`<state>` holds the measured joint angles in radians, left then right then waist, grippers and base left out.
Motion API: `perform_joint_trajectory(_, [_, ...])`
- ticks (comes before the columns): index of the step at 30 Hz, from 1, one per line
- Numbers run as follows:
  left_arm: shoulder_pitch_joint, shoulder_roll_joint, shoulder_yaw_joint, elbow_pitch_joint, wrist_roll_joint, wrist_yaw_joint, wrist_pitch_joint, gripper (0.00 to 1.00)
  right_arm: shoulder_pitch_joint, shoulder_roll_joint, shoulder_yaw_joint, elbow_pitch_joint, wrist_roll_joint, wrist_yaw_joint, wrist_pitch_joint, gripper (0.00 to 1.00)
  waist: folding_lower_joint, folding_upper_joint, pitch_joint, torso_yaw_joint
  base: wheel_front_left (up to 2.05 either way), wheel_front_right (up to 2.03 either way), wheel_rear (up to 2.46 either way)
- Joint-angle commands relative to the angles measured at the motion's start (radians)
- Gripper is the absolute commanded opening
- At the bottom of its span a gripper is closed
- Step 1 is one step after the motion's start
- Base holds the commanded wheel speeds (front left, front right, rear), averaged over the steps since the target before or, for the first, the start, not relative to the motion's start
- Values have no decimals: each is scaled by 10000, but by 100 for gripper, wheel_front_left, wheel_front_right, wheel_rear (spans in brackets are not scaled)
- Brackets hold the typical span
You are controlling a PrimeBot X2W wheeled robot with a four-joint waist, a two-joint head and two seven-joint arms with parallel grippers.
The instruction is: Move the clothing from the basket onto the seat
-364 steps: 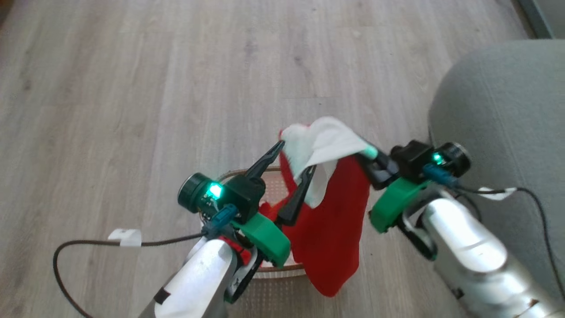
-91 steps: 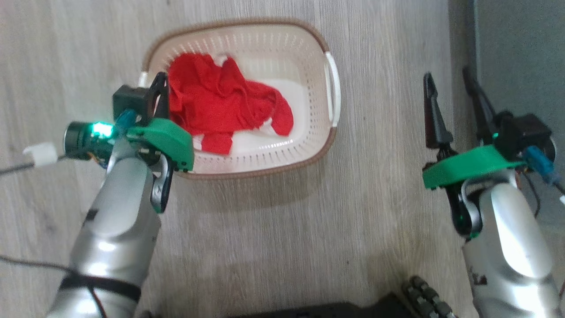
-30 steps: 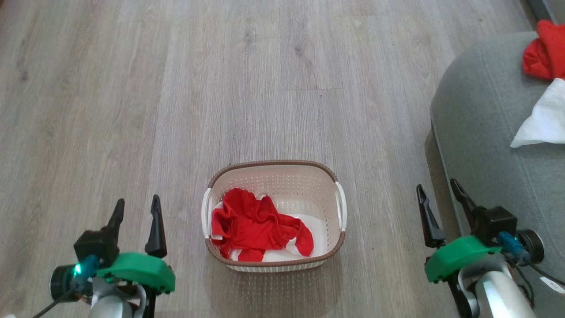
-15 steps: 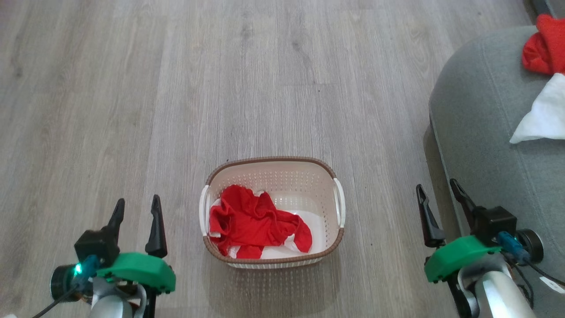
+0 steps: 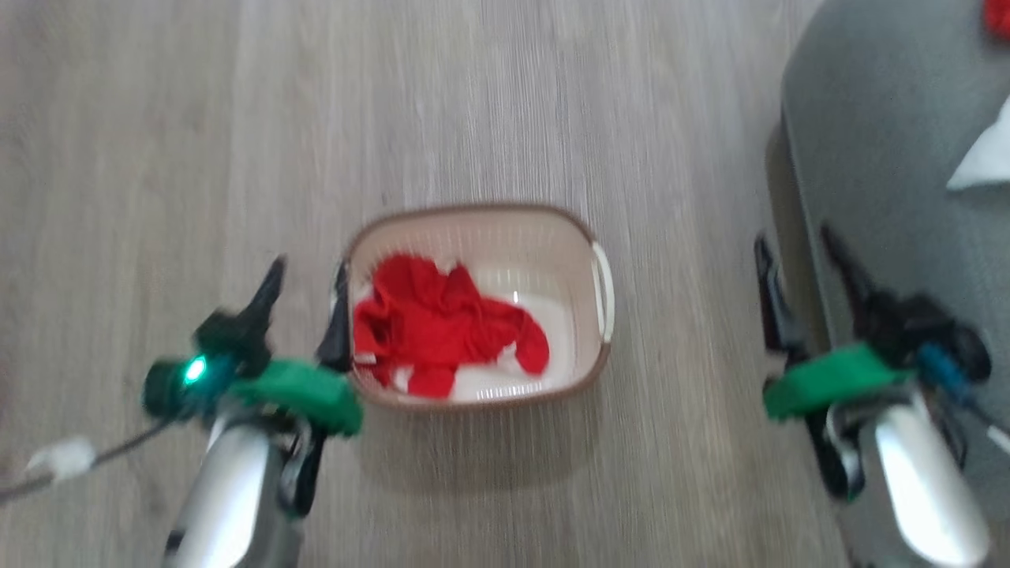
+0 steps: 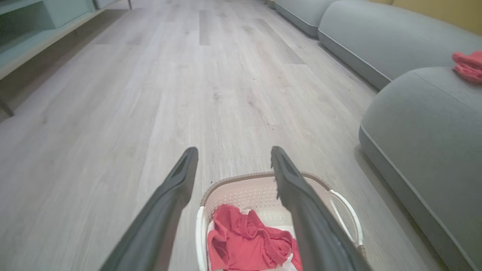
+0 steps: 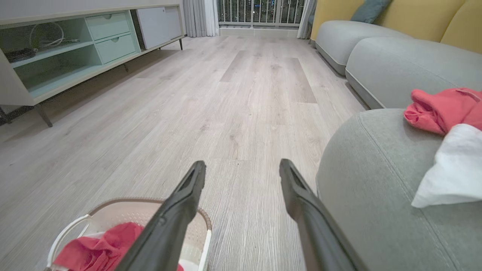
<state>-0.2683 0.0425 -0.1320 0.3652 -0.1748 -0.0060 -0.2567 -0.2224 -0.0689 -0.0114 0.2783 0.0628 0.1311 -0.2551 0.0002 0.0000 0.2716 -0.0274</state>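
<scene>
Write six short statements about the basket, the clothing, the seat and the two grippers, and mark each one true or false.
1. Red clothing lies in the basket. True.
2. The left gripper is shut on a garment. False: its fingers stand apart and hold nothing.
3. A white cloth lies on the seat. True.
4. The basket stands on the seat. False: it stands on the wooden floor beside the seat.
5. The right gripper is open and empty. True.
6. Nothing red lies on the seat. False: a red garment lies there, next to the white cloth.
</scene>
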Motion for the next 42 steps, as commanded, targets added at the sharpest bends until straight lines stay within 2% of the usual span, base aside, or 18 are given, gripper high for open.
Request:
perform_joint_trajectory(1, [-548,78,83,-6,120,2,-36,100,-444,21,183,-412,-11,-4,-67,100,-2,0,1208,-206,0,0,0])
perform_joint_trajectory(10, [-3950,78,-1548,2423,507,-11,904,100,-2091,148,175,-1033,68,-4,-67,100,-2,0,4255,-881,0,0,0])
perform_joint_trajectory(19, [-6121,205,-2317,4895,1216,44,2150,100,-3000,184,823,-1278,944,-4,-67,100,-2,0,5965,-2058,0,0,0])
perform_joint_trajectory(30, [-7657,628,-2599,6658,1591,351,2878,100,-3295,186,1337,-1531,1957,-4,-67,100,-2,0,7313,-3085,0,0,0])
perform_joint_trajectory(36, [-7979,1167,-2791,7407,1837,604,2986,100,-3279,186,1494,-1628,2267,-4,-67,100,-2,0,7666,-3514,0,0,0])
perform_joint_trajectory(42, [-8147,1402,-3115,7887,2101,675,2995,100,-3131,186,1458,-1701,2456,-4,-67,100,-2,0,7714,-3633,0,0,0])
